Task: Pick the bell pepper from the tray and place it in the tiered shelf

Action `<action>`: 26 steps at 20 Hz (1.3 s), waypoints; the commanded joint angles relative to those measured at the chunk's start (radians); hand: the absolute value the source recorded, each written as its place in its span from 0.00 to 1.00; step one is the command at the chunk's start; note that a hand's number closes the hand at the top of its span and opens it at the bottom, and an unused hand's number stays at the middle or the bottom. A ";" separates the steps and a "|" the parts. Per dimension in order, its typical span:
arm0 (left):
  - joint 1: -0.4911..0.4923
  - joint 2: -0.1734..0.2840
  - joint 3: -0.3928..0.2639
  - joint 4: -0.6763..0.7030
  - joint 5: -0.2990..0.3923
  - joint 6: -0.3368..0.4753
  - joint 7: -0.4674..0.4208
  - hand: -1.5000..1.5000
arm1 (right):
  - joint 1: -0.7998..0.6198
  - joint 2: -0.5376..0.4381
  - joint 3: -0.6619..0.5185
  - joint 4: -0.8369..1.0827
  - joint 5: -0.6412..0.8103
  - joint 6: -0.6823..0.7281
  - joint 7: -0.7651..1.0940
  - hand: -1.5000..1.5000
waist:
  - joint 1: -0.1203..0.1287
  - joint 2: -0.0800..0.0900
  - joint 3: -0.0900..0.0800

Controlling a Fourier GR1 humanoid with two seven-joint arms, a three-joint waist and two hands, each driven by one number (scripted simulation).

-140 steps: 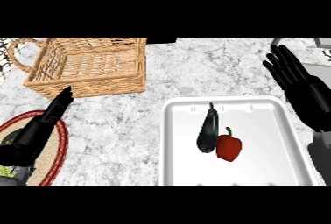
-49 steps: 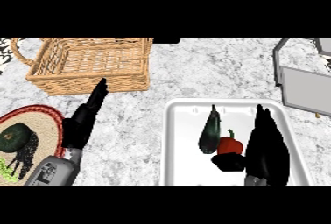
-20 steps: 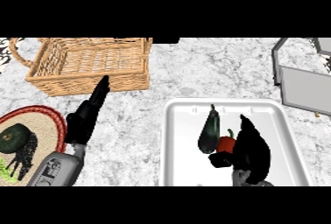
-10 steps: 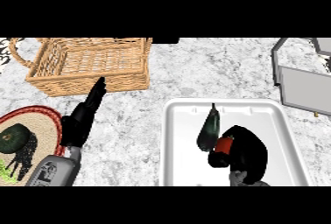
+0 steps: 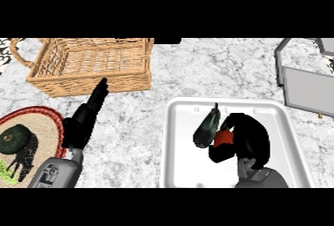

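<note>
One grasp is in hand — the right hand (image 5: 246, 140) curls its fingers round the bell pepper (image 5: 224, 137), low in the tray (image 5: 186, 159) beside the eggplant (image 5: 206, 128). Next, I judge: lift it clear toward the tiered shelf (image 5: 306, 86). Left hand (image 5: 85, 120) rests open, fingers straight.

Red bell pepper (image 5: 224, 137) in tray (image 5: 183, 167), mostly hidden.

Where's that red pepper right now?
In the head view, the bell pepper sits in the white tray at lower right, beside the eggplant, gripped by the right hand.
</note>
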 commanded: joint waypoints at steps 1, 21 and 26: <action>0.008 -0.010 0.009 0.017 -0.012 -0.009 -0.015 0.50 | -0.093 -0.021 -0.051 -0.003 -0.088 0.066 -0.098 1.00 | 0.000 0.001 0.000; 0.024 -0.038 0.031 0.013 -0.037 -0.023 -0.015 0.50 | -0.385 -0.058 -0.246 -0.498 0.051 0.176 0.153 1.00 | -0.005 -0.002 -0.001; 0.063 -0.067 -0.004 -0.059 -0.069 0.003 0.030 0.50 | -0.467 -0.100 -0.328 -0.473 0.107 0.159 0.127 1.00 | 0.000 -0.002 0.000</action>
